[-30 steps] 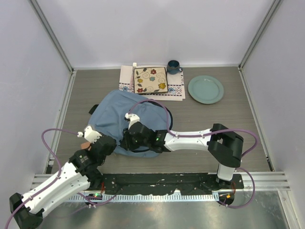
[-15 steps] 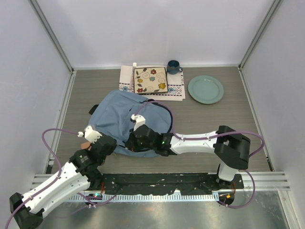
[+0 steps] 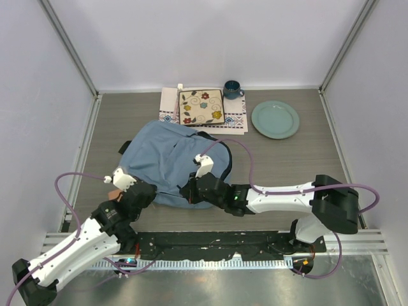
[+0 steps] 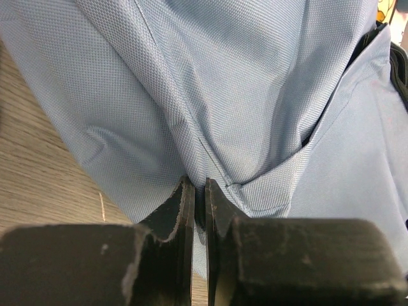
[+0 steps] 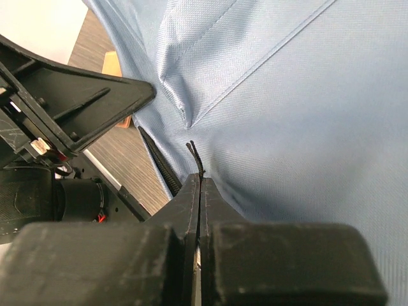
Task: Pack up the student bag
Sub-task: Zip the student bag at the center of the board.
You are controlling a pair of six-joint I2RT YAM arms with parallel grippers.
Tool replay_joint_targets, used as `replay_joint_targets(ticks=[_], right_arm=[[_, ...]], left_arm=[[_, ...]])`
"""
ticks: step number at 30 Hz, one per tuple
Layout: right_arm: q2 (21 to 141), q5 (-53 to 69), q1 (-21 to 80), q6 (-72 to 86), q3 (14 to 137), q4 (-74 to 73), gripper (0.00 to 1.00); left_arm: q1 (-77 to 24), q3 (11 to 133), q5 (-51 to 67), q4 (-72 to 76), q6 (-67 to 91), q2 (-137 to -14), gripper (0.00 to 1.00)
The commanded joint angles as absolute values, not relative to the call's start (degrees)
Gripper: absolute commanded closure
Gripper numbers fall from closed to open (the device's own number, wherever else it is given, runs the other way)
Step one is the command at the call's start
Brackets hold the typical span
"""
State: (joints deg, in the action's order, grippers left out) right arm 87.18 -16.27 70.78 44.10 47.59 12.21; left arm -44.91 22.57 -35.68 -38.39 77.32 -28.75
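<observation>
As arms stretch low | left fingers (image 4: 173,213) pinch student bag (image 4: 255,95) | right fingers (image 5: 220,207), zipper pull (image 5: 196,160)

No legible txt, labels, brand marks or nos. in any view. The large soft light-blue fabric student bag (image 3: 159,159), directly at the tips of the left gripper (image 4: 199,186) & right gripper (image 5: 199,183), shows only plain weave, seams & a dark zip line: nothing printed or sewn on that can be read.
</observation>
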Motion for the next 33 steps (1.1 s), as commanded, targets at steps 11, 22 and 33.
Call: replay_joint_targets(ticks=[11,22,33], right_arm=[[74.7,-32.0,70.7,44.2,43.0,10.8,0.99],[70.8,-33.2,70.7,44.1,40.8,9.0,0.99],[70.3,-31.9,70.7,43.5,39.6,10.6,0.99]], left_arm=[[-44.8,23.2,-39.5,-42.3,75.6,-29.4,1.0],[-44.8,24.4,-40.9,-45.9,75.6,-27.9,1.0],[-44.8,29.2,-28.8,-34.8,51.8,-29.1,0.26]])
